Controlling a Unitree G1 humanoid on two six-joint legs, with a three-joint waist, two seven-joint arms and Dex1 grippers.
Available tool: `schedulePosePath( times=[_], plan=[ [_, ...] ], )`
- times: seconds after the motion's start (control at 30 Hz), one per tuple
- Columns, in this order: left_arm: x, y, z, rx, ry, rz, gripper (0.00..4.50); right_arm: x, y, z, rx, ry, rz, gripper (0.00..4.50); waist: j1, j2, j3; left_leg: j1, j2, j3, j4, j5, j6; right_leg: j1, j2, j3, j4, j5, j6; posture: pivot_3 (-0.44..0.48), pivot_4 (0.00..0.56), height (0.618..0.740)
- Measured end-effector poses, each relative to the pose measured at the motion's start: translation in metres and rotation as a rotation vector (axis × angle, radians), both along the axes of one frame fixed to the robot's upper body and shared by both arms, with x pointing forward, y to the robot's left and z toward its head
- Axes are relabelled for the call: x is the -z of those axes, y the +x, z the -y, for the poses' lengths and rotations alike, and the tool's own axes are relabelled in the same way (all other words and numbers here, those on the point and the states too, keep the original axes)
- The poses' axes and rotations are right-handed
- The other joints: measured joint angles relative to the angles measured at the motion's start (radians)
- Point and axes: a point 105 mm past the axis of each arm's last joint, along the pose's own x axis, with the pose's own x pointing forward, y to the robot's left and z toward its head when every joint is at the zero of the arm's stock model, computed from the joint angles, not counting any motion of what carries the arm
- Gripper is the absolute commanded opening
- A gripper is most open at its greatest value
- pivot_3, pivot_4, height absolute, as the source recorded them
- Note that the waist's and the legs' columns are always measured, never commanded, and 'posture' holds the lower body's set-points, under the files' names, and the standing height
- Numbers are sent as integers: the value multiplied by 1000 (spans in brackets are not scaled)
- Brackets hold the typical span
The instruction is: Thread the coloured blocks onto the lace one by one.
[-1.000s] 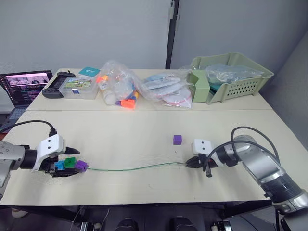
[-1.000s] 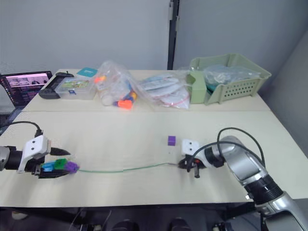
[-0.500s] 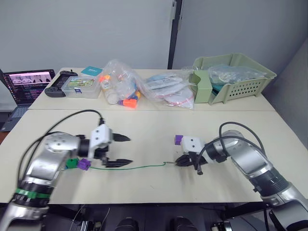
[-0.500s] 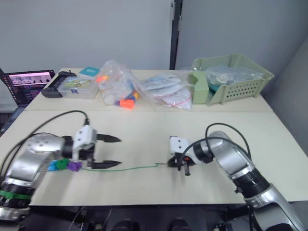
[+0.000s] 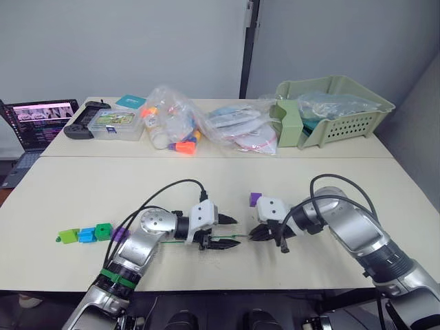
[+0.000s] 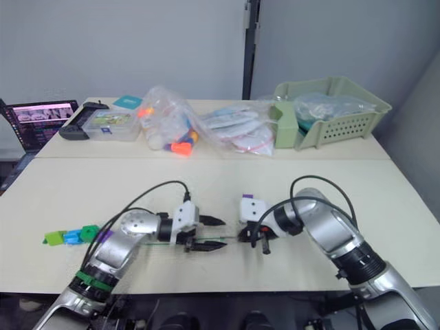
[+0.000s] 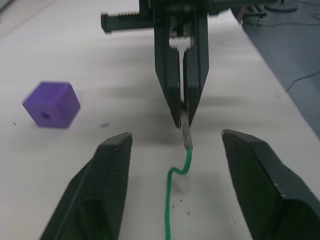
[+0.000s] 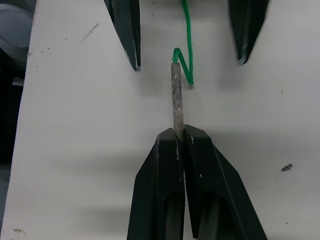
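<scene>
The right gripper (image 8: 180,137) pinches the stiff grey tip of the braided green lace (image 7: 176,197); its wrist view shows the tip's rough surface. The left gripper (image 7: 172,150), fingers spread, straddles the lace on the table (image 5: 206,182). A purple block (image 7: 51,104), its hole visible, lies nearby; four blocks (image 5: 93,234) sit strung at the far end.

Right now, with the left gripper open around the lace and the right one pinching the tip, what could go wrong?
1. The right gripper pinches only the end of the lace's grey tip; a tug could pull it free.
2. The lace kinks just behind the tip, so the open left gripper may close on the bend or miss it.
3. The loose purple block lies close by and could be knocked away.
</scene>
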Motion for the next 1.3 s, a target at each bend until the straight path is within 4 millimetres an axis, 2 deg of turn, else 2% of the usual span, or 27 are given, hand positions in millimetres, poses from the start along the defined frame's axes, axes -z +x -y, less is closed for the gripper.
schedulePosePath(
  times=[0.6, 0.8, 1.07, 1.3],
  plan=[
    [6, 3, 19, 12, -36, 12, 3021, 9, 0, 4, 20, -40, -13, 0, 0, 0, 0, 0, 0, 0, 0, 0, 0, 0, 0, 0, 0, 0, 0, 0, 150, 740],
    [12, 3, 23, 22, -16, -3, 1331, 9, 1, 4, 28, -40, -14, 0, -1, 0, 0, 0, 0, 0, 0, 0, 0, 0, 0, 0, 0, 0, 0, 0, 150, 740],
    [16, 3, 23, 26, 1, -12, 1331, 9, 2, 4, 35, -40, -9, 0, -1, 0, 0, 0, 0, 0, 0, 0, 0, 0, 0, 0, 0, 0, 0, 0, 150, 740],
    [12, 3, 22, 24, -3, -7, 1331, 9, 3, 9, 45, -53, -6, 0, 0, 0, 0, 0, 0, 0, 0, 0, 0, 0, 0, 0, 0, 0, 0, 0, 150, 740]
  ],
)
